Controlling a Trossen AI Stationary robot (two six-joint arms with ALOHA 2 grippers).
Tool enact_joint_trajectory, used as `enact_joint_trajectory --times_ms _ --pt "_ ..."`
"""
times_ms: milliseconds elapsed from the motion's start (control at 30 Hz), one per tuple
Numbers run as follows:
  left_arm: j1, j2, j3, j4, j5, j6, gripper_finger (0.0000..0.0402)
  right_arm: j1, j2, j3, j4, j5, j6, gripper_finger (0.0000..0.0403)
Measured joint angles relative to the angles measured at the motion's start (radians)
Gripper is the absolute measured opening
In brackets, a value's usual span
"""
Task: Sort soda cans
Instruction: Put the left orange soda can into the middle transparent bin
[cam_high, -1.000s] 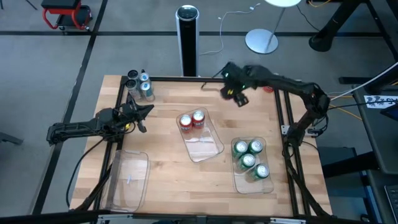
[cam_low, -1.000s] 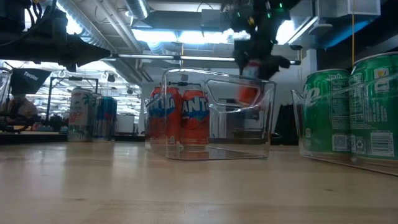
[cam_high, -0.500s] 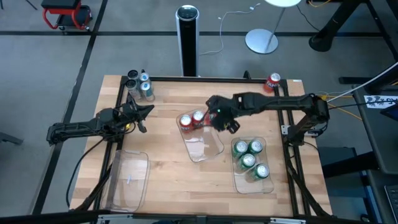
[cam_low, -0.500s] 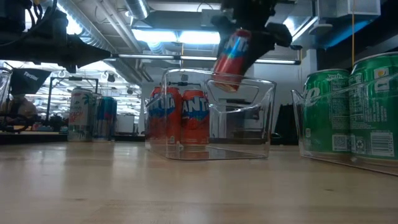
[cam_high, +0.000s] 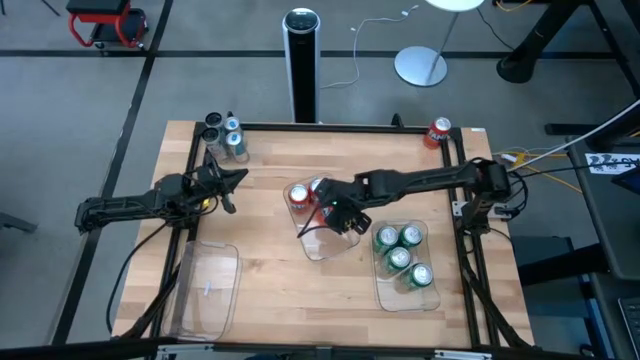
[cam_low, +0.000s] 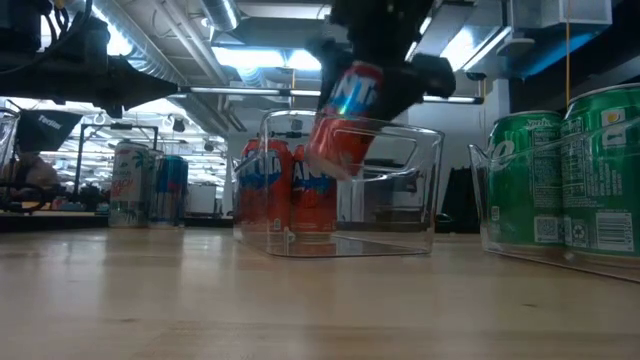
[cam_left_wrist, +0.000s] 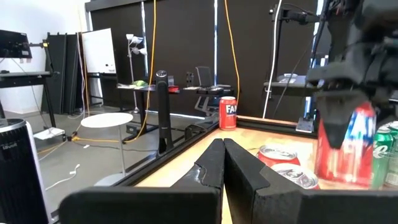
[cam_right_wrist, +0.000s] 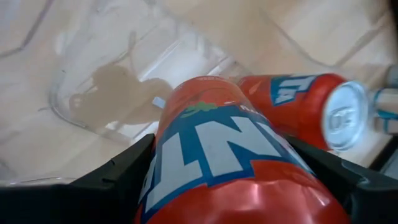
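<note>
My right gripper (cam_high: 335, 215) is shut on a red-and-white can (cam_low: 345, 120) over the middle clear tray (cam_high: 345, 240). Two red cans (cam_high: 308, 190) stand at that tray's far end. Several green cans (cam_high: 400, 255) stand in the right tray (cam_high: 432, 300). One red can (cam_high: 438, 130) stands on its base at the table's far right corner. Silver/black cans (cam_high: 225, 135) stand at the far left corner. My left gripper (cam_high: 235, 180) waits shut, left of the middle tray. My right gripper pinches the red can's side wall (cam_right_wrist: 217, 149) between its two fingers (cam_right_wrist: 118, 177), one on each side. The fingers lie across the can. The can is lifted clear and tilted, its lower end (cam_low: 330, 165) just inside the tray's rim, close to the two standing cans.
An empty clear tray (cam_high: 205, 290) lies at the near left. A tall black-and-silver cylinder (cam_high: 301, 60) stands on the floor beyond the far edge. Bare wood shows between the trays and along the near edge.
My right gripper has carried the red can from near the far right corner toward the middle tray, moving left, nearer and down. The can has tipped over at a slant and now hangs at the tray's rim.
</note>
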Motion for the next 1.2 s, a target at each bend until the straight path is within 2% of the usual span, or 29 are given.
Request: enact_joint_trajectory --times_ms 300,500,600,933,1200 --pt "0.000 0.000 0.000 0.001 0.000 -0.002 0.0000 -0.017 0.093 0.000 0.003 0.001 -0.003 0.0295" --pt "0.000 0.000 0.000 0.001 0.000 -0.002 0.0000 -0.017 0.126 0.000 0.008 0.029 -0.005 0.0354" --pt "0.000 -0.001 0.000 0.001 0.000 -0.003 0.0000 -0.016 0.129 0.001 0.013 0.031 -0.006 0.0369" --pt "0.000 -0.001 0.000 -0.003 0.000 -0.003 0.0000 -0.016 0.121 -0.005 0.017 0.036 -0.008 0.0369" --pt "0.000 0.000 0.000 -0.001 0.000 0.001 0.0000 -0.016 0.033 -0.006 -0.020 0.031 -0.007 0.0369"
